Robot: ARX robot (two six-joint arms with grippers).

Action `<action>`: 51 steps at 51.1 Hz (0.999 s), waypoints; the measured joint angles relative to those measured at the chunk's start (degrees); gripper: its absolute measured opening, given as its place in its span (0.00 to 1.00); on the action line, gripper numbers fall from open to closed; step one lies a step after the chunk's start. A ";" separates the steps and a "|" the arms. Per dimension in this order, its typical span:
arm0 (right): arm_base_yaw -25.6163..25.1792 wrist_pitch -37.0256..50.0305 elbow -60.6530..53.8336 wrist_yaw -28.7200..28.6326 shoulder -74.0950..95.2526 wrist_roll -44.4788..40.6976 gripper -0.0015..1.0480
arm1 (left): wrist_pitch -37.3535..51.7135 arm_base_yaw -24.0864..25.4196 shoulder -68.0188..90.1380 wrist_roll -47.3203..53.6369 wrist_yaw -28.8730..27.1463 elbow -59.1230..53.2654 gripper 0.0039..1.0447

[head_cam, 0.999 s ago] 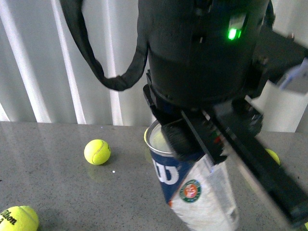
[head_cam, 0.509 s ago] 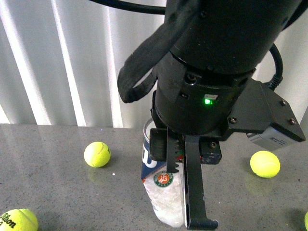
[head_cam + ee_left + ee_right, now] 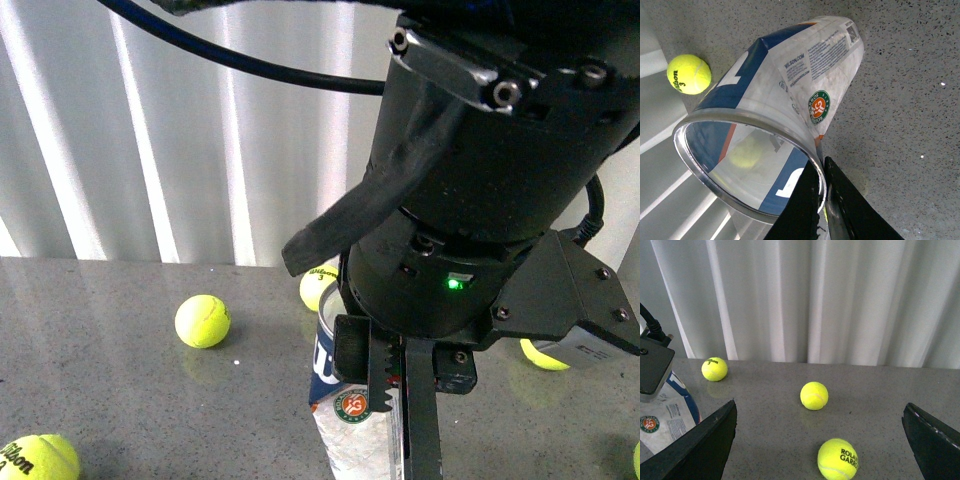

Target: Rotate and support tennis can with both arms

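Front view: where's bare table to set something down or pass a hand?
Bare: table left of the lone ball, back to the curtain; also between that ball, the near-left ball and the tennis can. Crowded: around the can, with left claw on its rim and a third ball behind.

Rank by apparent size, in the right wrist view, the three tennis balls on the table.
Largest: the ROLAND GARROS ball, nearest the camera.
Then the middle ball, and the far ball: a little smaller.
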 joint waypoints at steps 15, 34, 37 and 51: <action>0.00 0.00 0.00 0.00 0.00 0.00 0.93 | 0.83 -0.44 0.24 -0.17 0.17 0.00 0.03; 0.00 0.00 0.00 0.00 0.00 -0.02 0.93 | 0.74 -0.63 0.24 -0.44 0.20 0.24 0.63; 0.00 0.00 0.00 0.00 0.00 0.00 0.93 | 0.39 -0.63 0.24 -0.50 0.15 0.59 0.73; 0.00 0.00 0.00 0.00 0.00 -0.02 0.93 | -1.49 -0.24 -0.07 -1.97 1.16 1.95 0.93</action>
